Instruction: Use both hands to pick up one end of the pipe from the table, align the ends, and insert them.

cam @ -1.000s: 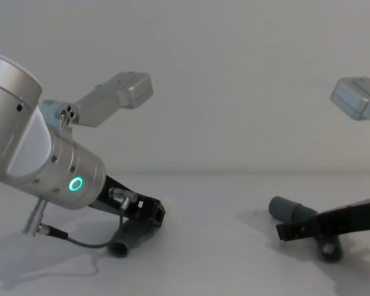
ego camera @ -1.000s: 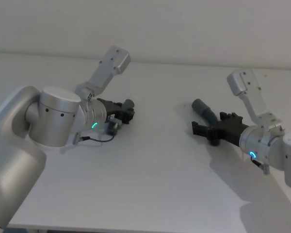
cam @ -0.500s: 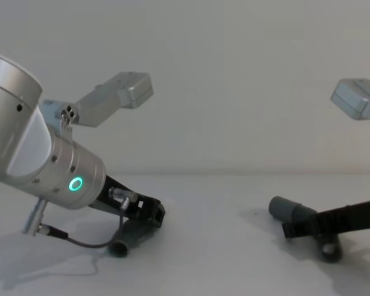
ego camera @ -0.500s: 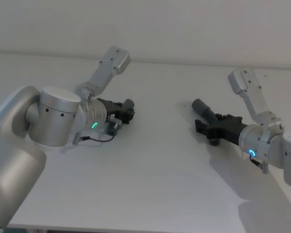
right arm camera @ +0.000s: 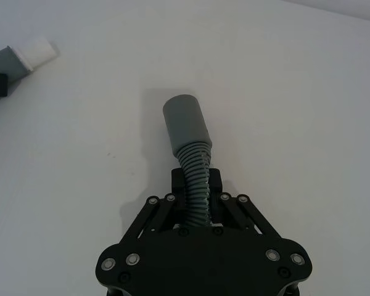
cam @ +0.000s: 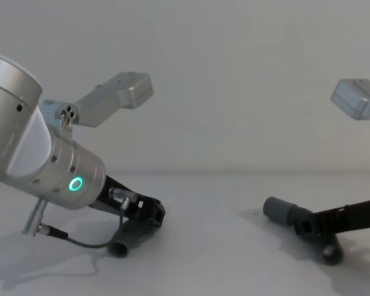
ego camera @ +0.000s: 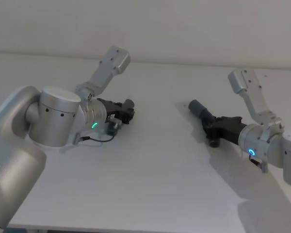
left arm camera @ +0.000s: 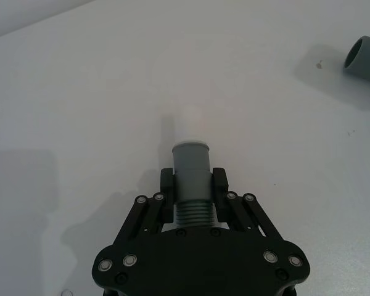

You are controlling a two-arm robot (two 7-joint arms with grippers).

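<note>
At the plain white table's [ego camera: 155, 170] nine o'clock, the black left gripper [left arm camera: 193, 183] clamps the dark-grey ribbed, white-tipped hose piece [left arm camera: 190, 161]. At three o'clock, the black right gripper [right arm camera: 196, 183] clamps the ribbed socket-cuffed piece [right arm camera: 186, 126].

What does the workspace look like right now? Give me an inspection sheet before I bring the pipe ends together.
Surface: table, flat matte white.
Job's things: white-tipped piece on the robot's left, socket piece on its right; both low at the table, their ends far apart and not yet aligned.
Clutter: nothing seen.
Grippers: left pincer shut on the white-tipped piece at its smooth cuff, ahead of the ribs; right pincer shut on the socket piece's ribbed part.
Cables: dark cable loops from the left wrist down to the table.
Surroundings: plain white wall behind.
</note>
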